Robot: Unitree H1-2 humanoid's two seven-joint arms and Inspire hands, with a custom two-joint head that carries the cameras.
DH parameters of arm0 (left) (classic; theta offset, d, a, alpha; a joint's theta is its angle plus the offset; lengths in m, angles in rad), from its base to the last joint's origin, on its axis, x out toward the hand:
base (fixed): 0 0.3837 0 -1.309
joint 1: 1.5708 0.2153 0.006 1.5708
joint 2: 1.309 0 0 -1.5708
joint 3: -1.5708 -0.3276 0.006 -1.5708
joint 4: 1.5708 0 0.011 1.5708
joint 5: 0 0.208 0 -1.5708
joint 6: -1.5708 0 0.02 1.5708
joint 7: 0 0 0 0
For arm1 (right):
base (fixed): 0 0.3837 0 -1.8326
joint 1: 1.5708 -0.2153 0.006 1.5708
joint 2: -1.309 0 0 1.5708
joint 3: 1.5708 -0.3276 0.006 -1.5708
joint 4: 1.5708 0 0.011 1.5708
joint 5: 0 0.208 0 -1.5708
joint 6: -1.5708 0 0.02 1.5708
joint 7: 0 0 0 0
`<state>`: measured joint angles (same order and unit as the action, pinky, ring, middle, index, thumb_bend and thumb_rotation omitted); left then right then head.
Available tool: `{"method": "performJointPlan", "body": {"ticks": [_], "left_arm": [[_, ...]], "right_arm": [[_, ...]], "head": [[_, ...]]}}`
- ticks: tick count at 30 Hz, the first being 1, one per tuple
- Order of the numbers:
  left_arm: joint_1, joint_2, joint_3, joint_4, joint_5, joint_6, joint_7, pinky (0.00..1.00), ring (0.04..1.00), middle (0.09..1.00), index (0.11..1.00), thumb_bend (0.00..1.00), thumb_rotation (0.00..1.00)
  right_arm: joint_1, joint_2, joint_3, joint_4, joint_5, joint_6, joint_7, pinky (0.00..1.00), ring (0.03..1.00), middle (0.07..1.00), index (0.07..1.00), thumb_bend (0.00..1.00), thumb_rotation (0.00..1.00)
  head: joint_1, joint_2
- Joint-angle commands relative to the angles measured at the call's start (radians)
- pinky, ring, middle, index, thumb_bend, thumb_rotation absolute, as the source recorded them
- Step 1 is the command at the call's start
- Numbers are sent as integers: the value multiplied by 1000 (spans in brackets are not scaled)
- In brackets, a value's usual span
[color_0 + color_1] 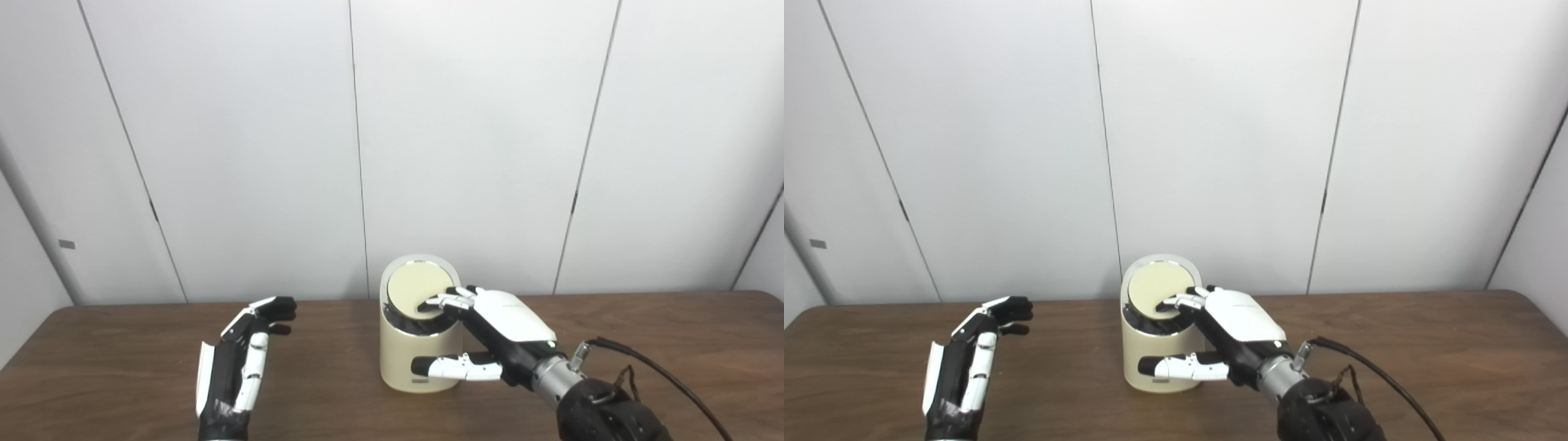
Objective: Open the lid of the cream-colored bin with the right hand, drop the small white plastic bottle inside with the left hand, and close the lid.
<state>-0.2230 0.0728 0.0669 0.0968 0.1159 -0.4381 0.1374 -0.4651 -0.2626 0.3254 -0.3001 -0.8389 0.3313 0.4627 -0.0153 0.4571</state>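
1. Nearest the camera, the right hand [496,334] reaches in from the lower right; its fingertips [442,301] rest on the lid [416,289], thumb stretched across the bin's front, holding nothing.
2. Left hand [242,361] stands on edge over the brown desk [643,343], well left of the bin, fingers partly curled and empty.
3. Cream-colored bin [407,361] sits mid-desk near the wall; its round lid appears tilted, with a dark gap along the lower edge.
4. No small white bottle is visible in either view; possibly it is already inside.
5. Judgement: closing looks underway. Press evenly and gently so the bin does not slide or tip.
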Motion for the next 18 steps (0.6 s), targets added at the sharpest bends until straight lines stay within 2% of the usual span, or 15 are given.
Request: {"method": "performJointPlan", "body": {"ticks": [1,18], "left_arm": [[-27,4,4,-33,6,-13,2,614,680,694,680,311,872],[-33,-2,0,-13,4,-25,5,600,670,687,673,320,847]], "right_arm": [[3,-5,3,13,-14,37,30,1000,944,881,832,791,997],[5,-1,13,31,-62,39,37,1000,943,872,821,790,977]], "head": [[0,0],[5,-16]]}}
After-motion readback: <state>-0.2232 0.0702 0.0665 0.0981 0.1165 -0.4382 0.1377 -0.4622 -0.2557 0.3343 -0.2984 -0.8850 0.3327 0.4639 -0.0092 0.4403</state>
